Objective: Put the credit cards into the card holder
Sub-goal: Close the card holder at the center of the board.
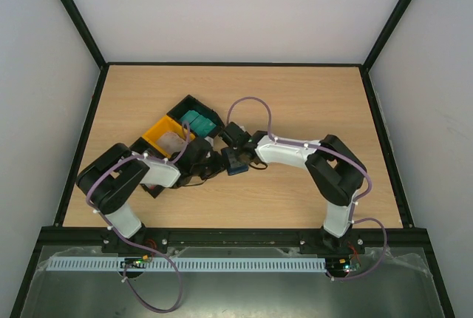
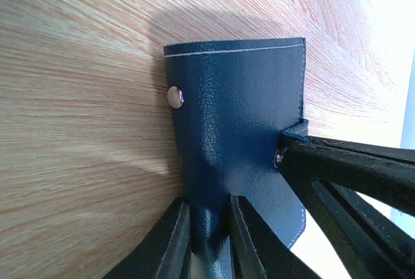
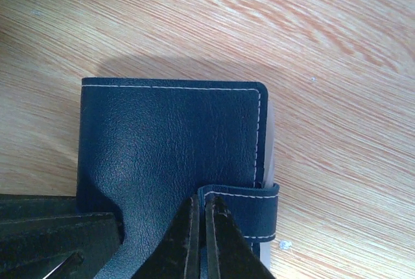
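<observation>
Plain pale walls [image 1: 244,7] close in the space on three sides, and a black frame runs along the edges. The table [image 1: 310,207] is bare wood-grain board, flat and smooth. A thin thing could slide on it, and a card lying flat would be hard to get a fingertip under.

In the top view, a black-and-yellow tray [image 1: 157,133] sits left of centre. It holds teal cards [image 1: 196,120] in a black compartment and a whitish card [image 1: 173,141] in the yellow one.

The wallet [image 3: 168,143] lies folded shut on the wood at the middle of the top view, just right of the tray and between the two arms. It looks light and soft, with a slightly slick grained skin that dents where it is squeezed. It will likely flop rather than hold its shape, so it is best taken by a stitched edge or the fold, with one side pinned while the other is lifted.

The left gripper [image 2: 207,220], at the bottom of its own view, is closing its fingers around the wallet's near edge. The right gripper [image 3: 202,211] has its fingers pressed together on the tab [image 3: 243,211].

The tab is thin and bendy. A gentle pull away from the stud [image 2: 175,96] seems wiser than a jerk. A pale sliver shows along the wallet's right edge in the right wrist view; whether it is card or lining, I cannot tell.
</observation>
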`<move>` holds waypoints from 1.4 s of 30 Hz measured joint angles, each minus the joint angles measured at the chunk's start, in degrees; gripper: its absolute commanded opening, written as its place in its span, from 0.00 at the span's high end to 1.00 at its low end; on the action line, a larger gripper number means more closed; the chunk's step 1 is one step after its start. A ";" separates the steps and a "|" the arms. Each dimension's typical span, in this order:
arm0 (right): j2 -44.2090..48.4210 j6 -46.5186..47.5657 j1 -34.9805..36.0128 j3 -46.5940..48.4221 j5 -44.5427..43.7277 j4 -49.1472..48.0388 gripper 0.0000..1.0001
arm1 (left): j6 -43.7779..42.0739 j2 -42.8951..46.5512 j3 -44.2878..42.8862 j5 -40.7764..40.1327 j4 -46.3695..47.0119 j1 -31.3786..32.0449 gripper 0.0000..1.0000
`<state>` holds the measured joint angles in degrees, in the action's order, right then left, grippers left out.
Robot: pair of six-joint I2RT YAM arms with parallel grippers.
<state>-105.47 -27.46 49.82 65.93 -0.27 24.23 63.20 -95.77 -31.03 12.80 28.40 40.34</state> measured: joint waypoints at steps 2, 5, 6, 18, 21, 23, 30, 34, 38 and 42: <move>-0.35 -0.59 0.70 0.28 -1.55 0.28 0.98 | 0.22 -0.13 0.13 0.44 0.42 -0.17 0.82; -1.07 -1.66 1.86 0.90 -4.13 0.90 0.98 | 0.35 -0.17 0.28 0.63 0.74 -0.26 0.83; -1.38 -2.05 2.25 1.09 -5.18 1.03 0.98 | 0.44 -0.22 0.35 0.72 0.87 -0.31 0.83; -3.04 -4.92 4.39 1.84 -9.57 1.16 0.98 | 2.47 -0.37 2.16 2.62 4.17 -1.27 0.84; -3.15 -4.76 4.39 1.95 -9.16 1.16 0.98 | 2.67 -0.48 2.25 2.86 4.42 -1.42 0.84; -3.17 -4.26 4.20 1.88 -8.28 0.85 0.97 | 2.82 -0.48 2.47 3.08 4.70 -1.53 0.84; -3.26 -2.01 2.86 1.16 -4.87 -0.17 0.93 | 2.89 -0.72 2.93 3.67 5.84 -1.81 0.84; -3.67 -1.44 2.25 1.18 -3.04 -1.64 0.91 | 2.91 -0.76 3.08 3.89 6.19 -1.97 0.84; -3.52 -1.84 1.66 1.11 -1.88 -1.92 0.91 | 2.89 -0.81 3.13 4.13 6.27 -2.10 0.84; -2.86 -2.82 0.70 1.05 0.11 -2.43 0.91 | 2.86 -0.81 3.13 4.17 6.27 -2.12 0.84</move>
<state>-108.33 -30.28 50.52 66.98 -0.16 21.80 66.06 -96.57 -27.90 16.97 34.68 38.22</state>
